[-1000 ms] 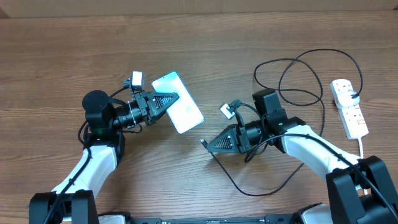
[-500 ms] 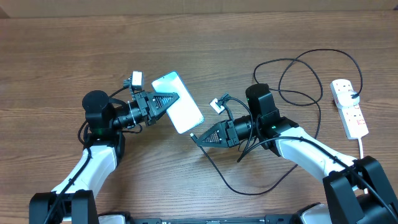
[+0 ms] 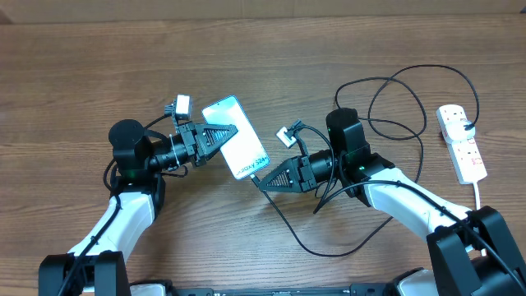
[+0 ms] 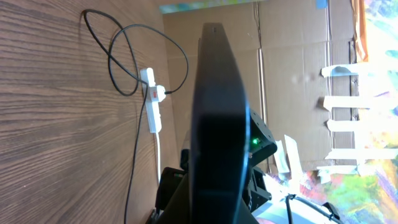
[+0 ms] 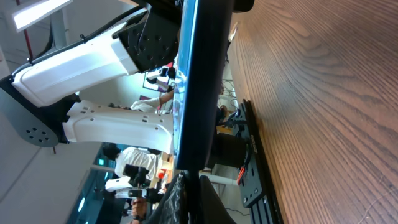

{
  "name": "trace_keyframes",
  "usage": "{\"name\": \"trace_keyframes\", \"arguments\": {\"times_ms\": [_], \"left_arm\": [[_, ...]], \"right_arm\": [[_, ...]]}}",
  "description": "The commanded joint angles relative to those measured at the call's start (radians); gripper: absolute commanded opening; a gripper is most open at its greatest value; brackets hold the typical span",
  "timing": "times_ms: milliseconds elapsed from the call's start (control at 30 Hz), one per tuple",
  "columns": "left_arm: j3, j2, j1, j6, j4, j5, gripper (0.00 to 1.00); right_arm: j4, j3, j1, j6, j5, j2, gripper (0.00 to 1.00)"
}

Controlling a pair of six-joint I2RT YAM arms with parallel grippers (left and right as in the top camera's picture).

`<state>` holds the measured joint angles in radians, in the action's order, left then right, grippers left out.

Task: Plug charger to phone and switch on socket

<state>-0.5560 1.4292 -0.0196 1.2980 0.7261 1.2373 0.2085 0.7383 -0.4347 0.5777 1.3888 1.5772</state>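
Above the wooden table (image 3: pixel 82 66), left fingers (image 3: pixel 215 136) clamp the slim lit phone (image 3: pixel 242 152), right fingers (image 3: pixel 281 176) pinch the thin black charger (image 3: pixel 327 256), whose tip, misaligned, may miss the port.

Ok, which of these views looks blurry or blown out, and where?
Overhead: evenly lit, sharp; the slim black-edged phone glows pale. Left wrist: phone edge looms dark and soft, background at right overexposed. Right wrist: same dark close edge, brown wooden table grain crisp.
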Motion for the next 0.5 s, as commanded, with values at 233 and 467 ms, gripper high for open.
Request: {"name": "trace_keyframes", "arguments": {"times_ms": [233, 467], "left_arm": [[-0.014, -0.011, 0.007, -0.039, 0.007, 0.032, 0.04], [-0.014, -0.011, 0.007, -0.039, 0.006, 0.040, 0.04]], "right_arm": [[0.008, 0.003, 0.014, 0.010, 0.018, -0.018, 0.04], [0.008, 0.003, 0.022, 0.010, -0.013, -0.018, 0.04]]}}
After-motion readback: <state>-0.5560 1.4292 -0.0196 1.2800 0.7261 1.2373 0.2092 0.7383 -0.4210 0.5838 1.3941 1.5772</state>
